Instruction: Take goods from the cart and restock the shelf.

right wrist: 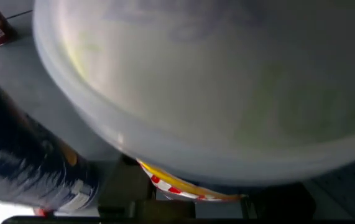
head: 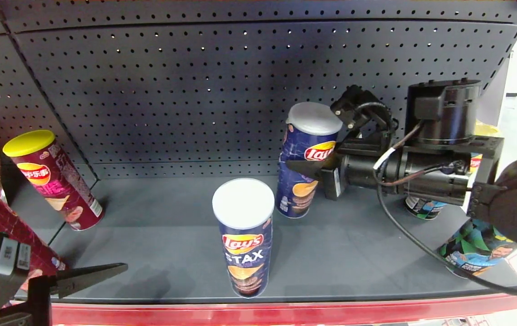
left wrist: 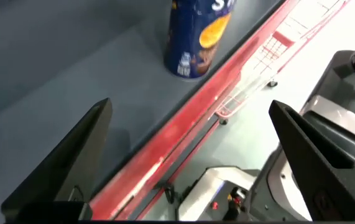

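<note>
1. The right gripper [head: 309,166] is closed on the rear blue can [head: 295,195], its fingers clamped across the upper half of the body just under the pale lid. In the right wrist view that lid [right wrist: 214,87] sits right against the camera.
2. The rear blue can is upright, or nearly so, near the back of the shelf [head: 159,235]. From this angle I cannot tell whether its base rests on the deck or hangs just above it.
3. The left gripper [left wrist: 189,106] is wide open and holds nothing. It is low at the shelf's front left corner, with its fingers [left wrist: 71,162] straddling the red lip [left wrist: 177,149].
4. The front blue can [head: 245,235] stands upright near the front edge, well apart from the rear one and from the left gripper.
5. Two maroon cans with yellow lids [head: 55,181] stand at the left end. One is near the back and one is at the front, just beside the left gripper's body.
6. At the right end are patterned cans [head: 476,249], partly hidden behind the right arm.
7. Open grey deck lies between the maroon cans and the two blue cans, and also between the rear blue can and the pegboard [head: 195,90].
8. The deck is flat, dark grey and matte. The pegboard behind it is the same dark grey. Below the red lip a wire frame [left wrist: 258,93] stands over a pale floor.
</note>
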Robot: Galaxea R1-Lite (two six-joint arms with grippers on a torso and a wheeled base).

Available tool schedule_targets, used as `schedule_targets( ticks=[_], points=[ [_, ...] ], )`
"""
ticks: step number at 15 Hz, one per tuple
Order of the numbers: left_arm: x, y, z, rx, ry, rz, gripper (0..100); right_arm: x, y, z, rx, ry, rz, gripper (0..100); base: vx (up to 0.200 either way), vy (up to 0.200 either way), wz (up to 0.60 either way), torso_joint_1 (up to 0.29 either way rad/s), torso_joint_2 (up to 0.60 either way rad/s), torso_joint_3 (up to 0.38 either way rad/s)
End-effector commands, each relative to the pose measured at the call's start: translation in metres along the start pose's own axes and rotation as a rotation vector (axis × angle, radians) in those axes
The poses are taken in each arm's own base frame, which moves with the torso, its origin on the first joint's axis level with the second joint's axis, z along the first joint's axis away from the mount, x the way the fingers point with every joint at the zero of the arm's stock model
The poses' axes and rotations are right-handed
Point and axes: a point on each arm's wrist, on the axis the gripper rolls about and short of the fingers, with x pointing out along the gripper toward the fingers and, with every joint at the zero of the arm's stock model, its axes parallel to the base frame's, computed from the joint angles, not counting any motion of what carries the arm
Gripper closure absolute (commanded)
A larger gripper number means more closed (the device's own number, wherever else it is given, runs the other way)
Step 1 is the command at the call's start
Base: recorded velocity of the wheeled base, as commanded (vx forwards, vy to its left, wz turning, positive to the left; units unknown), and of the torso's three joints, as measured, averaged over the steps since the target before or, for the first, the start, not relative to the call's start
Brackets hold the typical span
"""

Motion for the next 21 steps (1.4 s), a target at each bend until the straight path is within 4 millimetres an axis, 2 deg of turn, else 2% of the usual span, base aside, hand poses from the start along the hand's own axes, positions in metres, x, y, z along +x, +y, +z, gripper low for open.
schedule_targets(
  ticks=[1, 6, 10, 17, 21],
  points=[
    [-0.021, -0.011, -0.003, 0.021, -0.045, 0.030, 0, 0.024, -0.001, -0.009, 0.005, 0.029, 0.016, 100, 0.000, 0.000, 0.00, 0.000, 0.00, 0.000],
    [-0.046, -0.024, -0.015, 0.013, -0.066, 0.073, 0, 0.043, 0.003, -0.016, 0.007, 0.051, 0.041, 100, 0.000, 0.000, 0.00, 0.000, 0.00, 0.000],
    [-0.073, -0.040, -0.037, 0.012, -0.067, 0.095, 0, 0.059, 0.001, -0.013, 0.006, 0.033, 0.047, 100, 0.000, 0.000, 0.00, 0.000, 0.00, 0.000],
    [-0.076, -0.041, -0.038, 0.014, -0.081, 0.119, 0, 0.070, 0.001, -0.017, 0.013, 0.028, 0.049, 100, 0.000, 0.000, 0.00, 0.000, 0.00, 0.000],
    [-0.076, -0.042, -0.039, 0.015, -0.084, 0.119, 0, 0.068, 0.006, -0.019, 0.014, 0.036, 0.060, 100, 0.000, 0.000, 0.00, 0.000, 0.00, 0.000]
  ],
)
